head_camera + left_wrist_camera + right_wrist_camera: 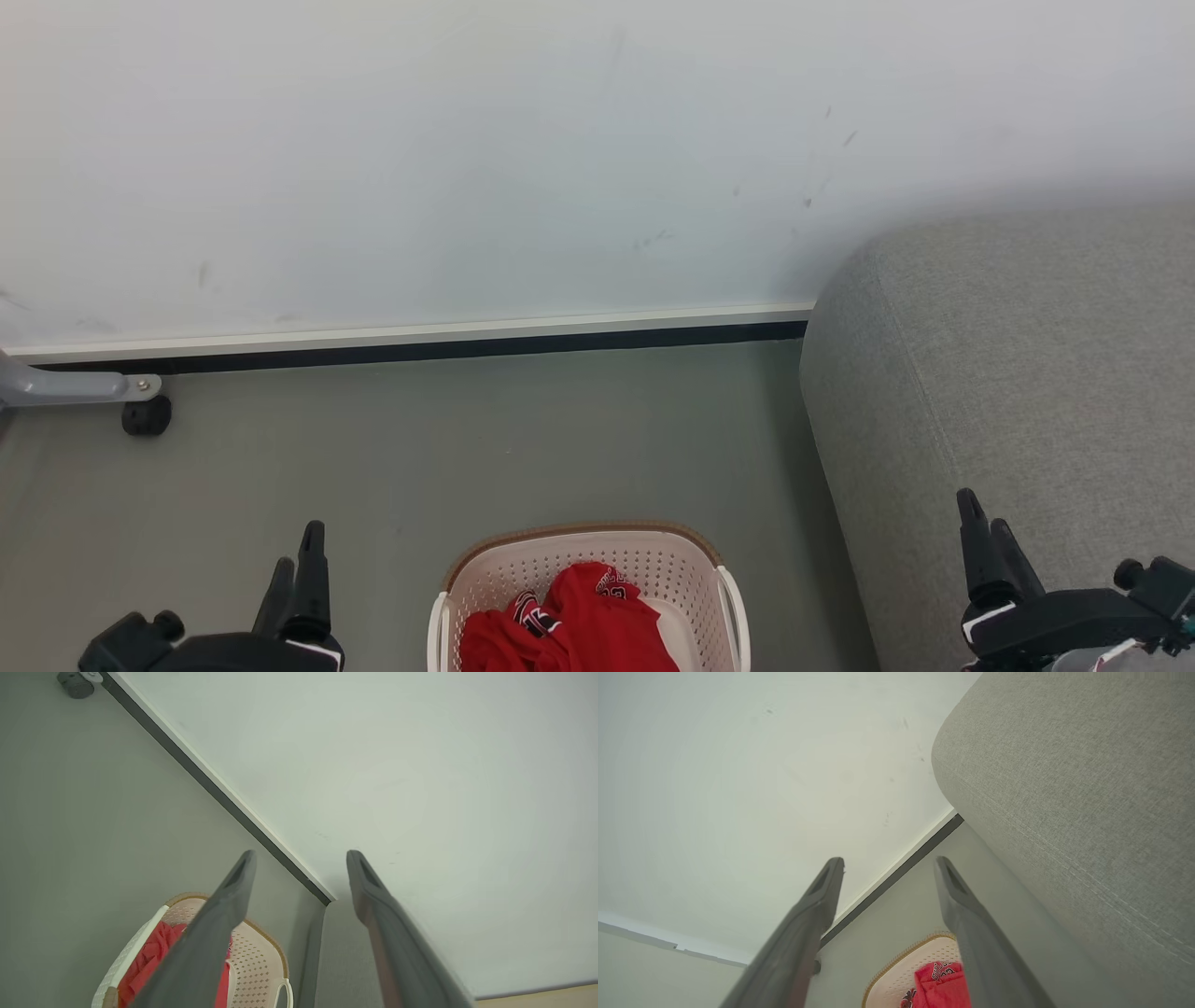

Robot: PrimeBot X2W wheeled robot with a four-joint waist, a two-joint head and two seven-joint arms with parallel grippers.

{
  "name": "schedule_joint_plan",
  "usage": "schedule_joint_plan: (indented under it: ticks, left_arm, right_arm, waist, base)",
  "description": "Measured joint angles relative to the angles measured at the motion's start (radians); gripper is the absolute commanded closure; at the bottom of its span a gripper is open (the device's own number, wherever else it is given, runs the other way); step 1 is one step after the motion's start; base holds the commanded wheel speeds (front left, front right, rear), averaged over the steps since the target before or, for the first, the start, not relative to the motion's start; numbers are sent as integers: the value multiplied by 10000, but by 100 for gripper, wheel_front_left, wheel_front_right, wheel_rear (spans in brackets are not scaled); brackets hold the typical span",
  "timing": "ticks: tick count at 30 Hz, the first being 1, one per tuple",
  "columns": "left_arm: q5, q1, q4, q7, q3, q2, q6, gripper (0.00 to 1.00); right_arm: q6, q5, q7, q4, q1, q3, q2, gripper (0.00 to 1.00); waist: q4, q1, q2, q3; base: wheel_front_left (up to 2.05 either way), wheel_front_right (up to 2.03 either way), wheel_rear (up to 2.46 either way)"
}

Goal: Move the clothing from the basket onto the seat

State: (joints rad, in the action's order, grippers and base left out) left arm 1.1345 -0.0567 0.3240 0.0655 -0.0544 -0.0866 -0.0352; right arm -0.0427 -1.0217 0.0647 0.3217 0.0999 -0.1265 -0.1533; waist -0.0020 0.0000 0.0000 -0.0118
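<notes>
Honestly this looks like square one to me. Nearest the robot, the left tool [297, 551] sits low on the left and the right tool [983, 513] low on the right. Both have their fingers spread wide with nothing between them, and neither is touching anything. Between them, right at the near edge, is the basket [653, 565] standing on the floor, and the clothing [579, 621] is all bunched up inside it, a red heap with a bit of white lettering showing. I can't tell how many pieces are in there. The seat [1008, 373] is just to the right of the basket and runs back toward the far side, big grey fabric with a rounded corner. The part I can see has no red on it, so I'd say every piece has yet to be moved. The floor [467, 448] is plain grey-green and bare past the basket. Far left there's a small black caster [147, 415] on a grey metal leg. Behind that a dark baseboard [420, 341] runs along the bottom of the wall [467, 140], which is white with a few scuffs.
</notes>
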Motion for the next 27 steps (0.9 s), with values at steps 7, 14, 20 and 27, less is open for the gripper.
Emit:
schedule_joint_plan:
  ticks: [7,14,20,27]
  left_arm:
    - [-1066,-73,-54,259,-282,-155,100,0]
    - [-2176,-134,-81,470,-577,-318,190,0]
    - [-2961,-175,-96,704,-769,-476,267,0]
    - [-3975,-186,-92,953,-959,-579,326,0]
  right_arm:
    - [165,1032,253,-6,154,-474,-203,0]
    - [267,2098,502,19,225,-918,-439,0]
    - [353,2911,700,59,388,-1279,-644,0]
    - [477,3843,953,161,427,-1693,-805,0]
  waist:
    - [-10,0,0,-17]
    - [-27,0,0,-22]
    - [-34,0,0,-27]
    - [-37,0,0,-60]
  base:
    - [0,0,0]
    - [0,0,0]
    - [0,0,0]
    - [0,0,0]
